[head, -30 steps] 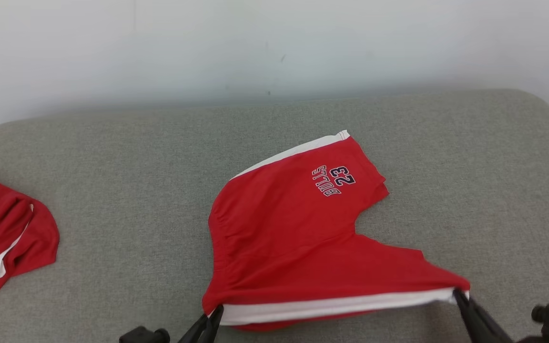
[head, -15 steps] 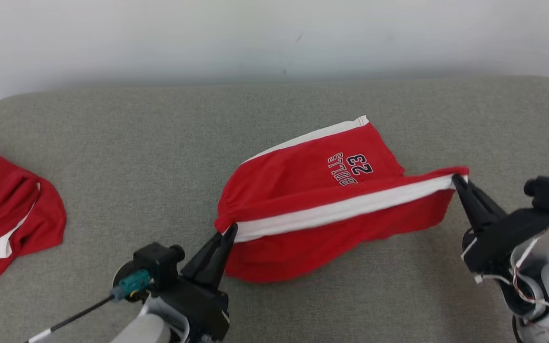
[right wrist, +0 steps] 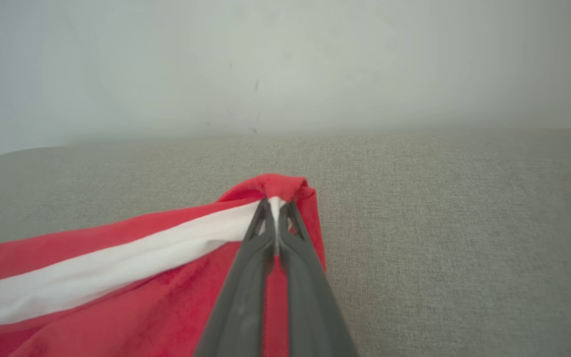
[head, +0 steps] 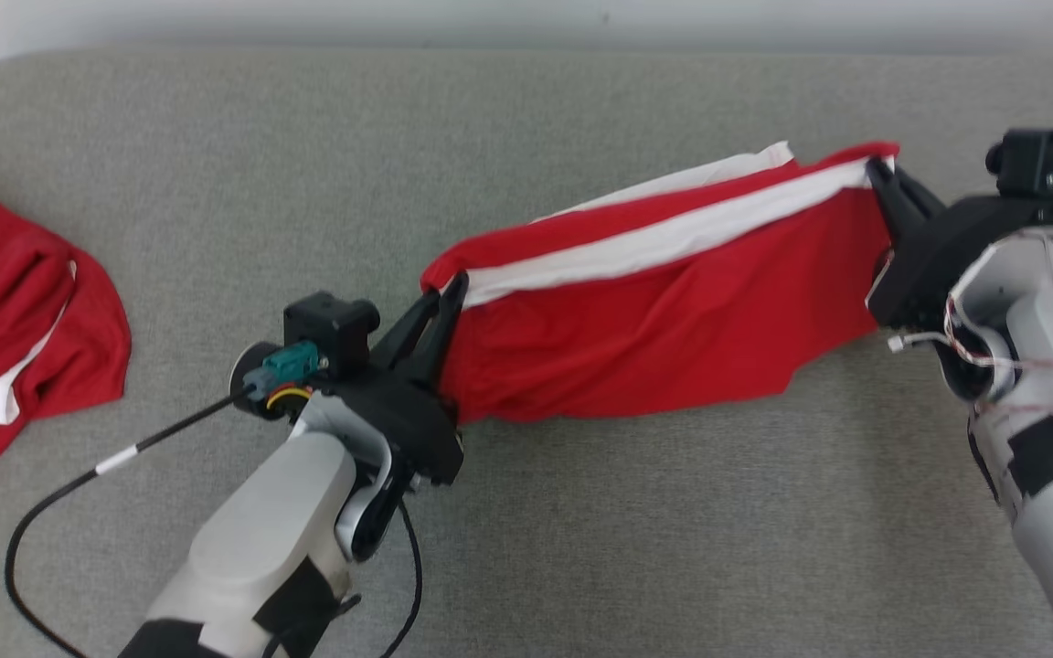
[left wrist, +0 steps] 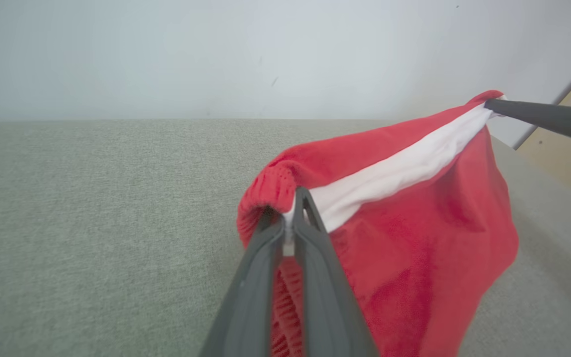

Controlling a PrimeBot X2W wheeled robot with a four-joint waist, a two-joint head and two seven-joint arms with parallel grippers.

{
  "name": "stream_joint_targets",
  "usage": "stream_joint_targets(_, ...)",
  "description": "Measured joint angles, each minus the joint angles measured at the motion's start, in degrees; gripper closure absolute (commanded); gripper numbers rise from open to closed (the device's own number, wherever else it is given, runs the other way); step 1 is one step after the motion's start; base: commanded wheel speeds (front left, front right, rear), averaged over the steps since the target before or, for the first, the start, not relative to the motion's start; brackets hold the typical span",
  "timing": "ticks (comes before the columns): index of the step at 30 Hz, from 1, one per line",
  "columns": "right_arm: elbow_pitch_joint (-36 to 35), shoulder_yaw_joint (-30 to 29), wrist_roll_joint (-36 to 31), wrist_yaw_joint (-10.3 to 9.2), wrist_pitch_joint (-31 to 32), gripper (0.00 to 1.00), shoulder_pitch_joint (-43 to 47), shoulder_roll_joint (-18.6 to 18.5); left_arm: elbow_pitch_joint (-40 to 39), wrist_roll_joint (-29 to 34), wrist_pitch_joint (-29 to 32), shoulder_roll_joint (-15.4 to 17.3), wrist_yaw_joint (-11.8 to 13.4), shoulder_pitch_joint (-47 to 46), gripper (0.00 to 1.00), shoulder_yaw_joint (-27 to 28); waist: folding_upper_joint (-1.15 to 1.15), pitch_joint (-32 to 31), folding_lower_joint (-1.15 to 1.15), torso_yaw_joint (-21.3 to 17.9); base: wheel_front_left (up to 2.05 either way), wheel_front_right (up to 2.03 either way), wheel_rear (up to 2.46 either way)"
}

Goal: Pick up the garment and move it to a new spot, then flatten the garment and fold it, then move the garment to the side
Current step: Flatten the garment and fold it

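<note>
Two red-and-white garments were in the frame: one pair of shorts [head: 654, 338] at centre, one crumpled garment [head: 24, 311] at the left edge. There were two grippers, the left gripper [head: 449, 288] and the right gripper [head: 874, 169], one grey cushion [head: 581, 548] and one black cable [head: 51, 493].

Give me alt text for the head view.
Red shorts hang stretched between the left gripper and right gripper, whose fingers pinch the ends of their white stripe, over a grey cushion. Another red garment lies far left.
</note>
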Motion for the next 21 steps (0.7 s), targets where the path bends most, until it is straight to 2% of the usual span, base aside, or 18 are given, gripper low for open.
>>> stream_joint_targets(10, 14.91, 3.31, -0.73, 0.00, -4.74, 1.00, -11.87, 0.97, 5.75, -1.47, -0.26, -3.33, -0.26, -8.38, 1.00, -2.91, 0.00, 6.10, 0.00, 2.60, 0.00, 0.00, 0.00)
stream_joint_targets(21, 20.22, 8.46, 1.00, 0.00, -9.79, 1.00, -16.18, 1.24, 6.16, -0.86, -0.40, -3.66, -0.27, -9.87, 1.00, -1.71, 0.00, 8.60, -0.01, 3.82, 0.00, 0.00, 0.00)
